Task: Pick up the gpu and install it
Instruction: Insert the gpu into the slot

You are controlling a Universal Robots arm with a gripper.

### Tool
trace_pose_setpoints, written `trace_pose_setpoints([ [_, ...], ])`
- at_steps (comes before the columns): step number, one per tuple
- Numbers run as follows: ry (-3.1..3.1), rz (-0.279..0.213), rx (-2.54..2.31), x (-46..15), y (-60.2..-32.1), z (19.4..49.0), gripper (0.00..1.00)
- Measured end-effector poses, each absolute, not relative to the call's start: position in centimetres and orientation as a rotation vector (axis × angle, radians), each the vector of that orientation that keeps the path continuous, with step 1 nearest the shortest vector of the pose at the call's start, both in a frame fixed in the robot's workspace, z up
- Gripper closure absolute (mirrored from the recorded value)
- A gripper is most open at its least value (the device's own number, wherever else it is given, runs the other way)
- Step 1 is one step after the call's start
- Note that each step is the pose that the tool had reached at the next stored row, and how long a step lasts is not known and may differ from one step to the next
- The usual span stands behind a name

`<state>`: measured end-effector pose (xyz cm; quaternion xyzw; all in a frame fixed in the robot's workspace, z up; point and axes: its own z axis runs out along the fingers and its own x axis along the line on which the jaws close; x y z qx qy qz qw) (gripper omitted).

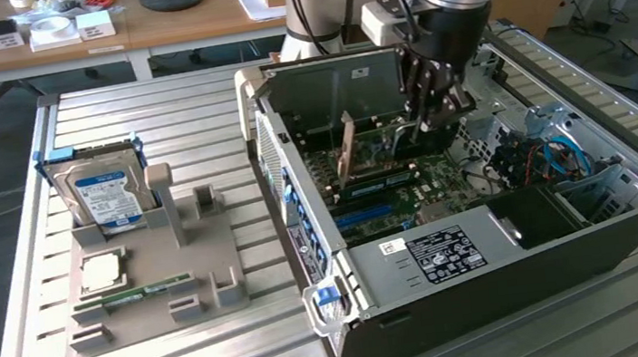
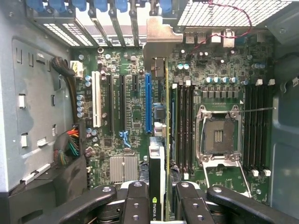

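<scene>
The gpu [image 2: 167, 116] is seen edge-on as a thin green card with a black cooler block [image 2: 156, 186] and a silvery end bracket [image 2: 161, 37]. It stands upright over the motherboard [image 2: 135, 116], just beside the blue slot [image 2: 148, 102] and the memory sticks [image 2: 184, 121]. My gripper [image 2: 161, 205] is shut on the card, one black finger on each face. In the exterior view the gripper [image 1: 434, 119] reaches down into the open computer case [image 1: 487, 249], with the gpu [image 1: 350, 152] upright near the case's rear wall. Whether the card sits in a slot I cannot tell.
On the exterior view's left, a grey holder [image 1: 200, 248] carries a silver hard drive [image 1: 101, 191], a processor chip [image 1: 103, 271] and a slim green stick [image 1: 139, 295]. The processor socket [image 2: 219, 135] lies open. Blue and orange cables [image 1: 548, 155] crowd the case's right end.
</scene>
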<state>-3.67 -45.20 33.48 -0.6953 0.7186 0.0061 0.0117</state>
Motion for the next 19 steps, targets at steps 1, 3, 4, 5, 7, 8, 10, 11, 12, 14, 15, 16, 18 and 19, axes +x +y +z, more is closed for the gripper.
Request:
trace_pose_setpoints([
  [1, 2.241, 0.019, -2.168, -3.7, -45.3, 33.5, 0.73],
  [3, 2.241, 0.019, -2.168, -3.7, -45.5, 33.5, 0.73],
  [4, 2.241, 0.019, -2.168, -3.7, -45.5, 33.5, 0.73],
  [5, 2.241, 0.019, -2.168, -3.7, -45.6, 33.5, 0.73],
  [7, 2.241, 0.019, -2.168, -3.7, -45.6, 33.4, 0.73],
  [8, 2.241, 0.019, -2.168, -3.7, -45.7, 33.3, 0.73],
  [10, 2.241, 0.019, -2.168, -3.7, -45.7, 33.1, 0.73],
  [11, 2.241, 0.019, -2.168, -3.7, -45.7, 33.1, 0.73],
  [12, 2.241, 0.019, -2.168, -3.7, -45.7, 33.0, 0.73],
  [14, 2.241, 0.019, -2.168, -3.8, -45.7, 32.8, 0.73],
  [15, 2.241, 0.019, -2.168, -3.8, -45.7, 32.7, 0.73],
  [16, 2.241, 0.019, -2.168, -3.9, -45.7, 32.6, 0.73],
  [18, 2.241, 0.019, -2.168, -3.9, -45.7, 32.4, 0.73],
  [19, 2.241, 0.019, -2.168, -4.0, -45.7, 32.2, 0.73],
])
